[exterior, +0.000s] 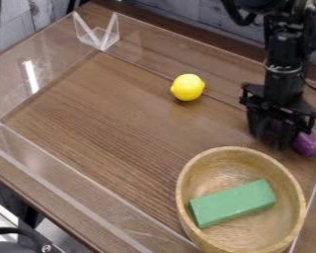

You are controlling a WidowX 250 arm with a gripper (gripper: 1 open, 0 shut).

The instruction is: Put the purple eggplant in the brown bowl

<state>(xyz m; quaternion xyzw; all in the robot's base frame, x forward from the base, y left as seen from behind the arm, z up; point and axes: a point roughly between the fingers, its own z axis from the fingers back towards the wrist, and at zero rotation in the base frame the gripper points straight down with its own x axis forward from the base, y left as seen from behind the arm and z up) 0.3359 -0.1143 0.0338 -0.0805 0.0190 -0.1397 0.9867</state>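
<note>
The purple eggplant lies on the wooden table at the far right edge, just beyond the brown bowl's far rim. Only its right end shows. The black gripper points straight down right beside it, low over the table. Its fingers stand apart, and the right finger covers the eggplant's left part. Whether a finger touches the eggplant I cannot tell. The brown bowl sits at the front right, just in front of the gripper.
A green rectangular block lies inside the bowl. A yellow lemon rests mid-table, left of the gripper. Clear plastic walls border the table, with a clear stand at the back left.
</note>
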